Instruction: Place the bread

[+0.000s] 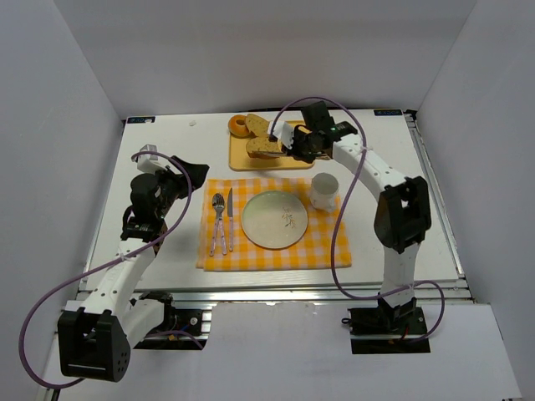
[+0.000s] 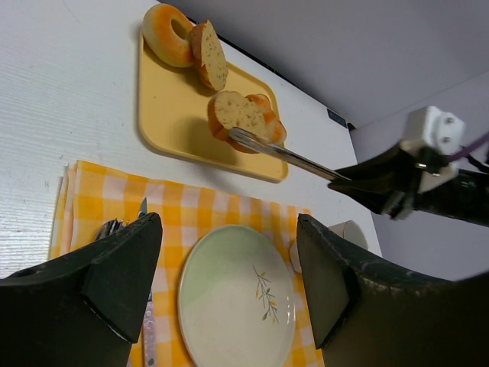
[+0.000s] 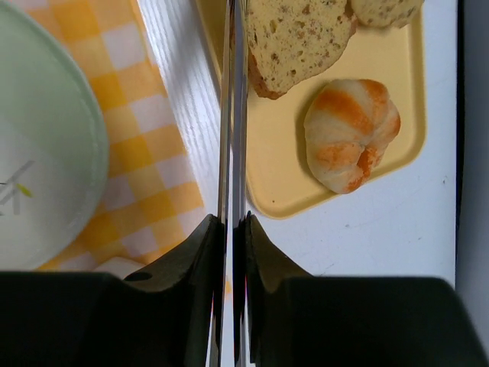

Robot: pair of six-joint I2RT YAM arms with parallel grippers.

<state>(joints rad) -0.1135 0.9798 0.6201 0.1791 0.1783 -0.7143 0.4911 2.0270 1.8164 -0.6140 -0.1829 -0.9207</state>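
Observation:
The bread (image 1: 263, 147) is a flat brown speckled slice held above the yellow tray (image 1: 251, 161), also seen in the left wrist view (image 2: 235, 113) and the right wrist view (image 3: 294, 38). My right gripper (image 1: 303, 144) (image 3: 233, 222) is shut on metal tongs (image 3: 233, 115), whose arms are pressed together. Their tips (image 2: 237, 138) pinch the slice's near edge. The pale green plate (image 1: 274, 219) (image 2: 229, 306) sits on the checked cloth. My left gripper (image 1: 180, 180) (image 2: 229, 252) is open and empty, hovering left of the plate.
The tray holds a round golden roll (image 3: 351, 134), a narrower oval slice (image 2: 210, 53) and a ring-shaped bun (image 2: 166, 34). A white cup (image 1: 324, 190) stands right of the plate. A fork (image 1: 218, 221) and a knife (image 1: 228, 219) lie on the cloth (image 1: 326, 251).

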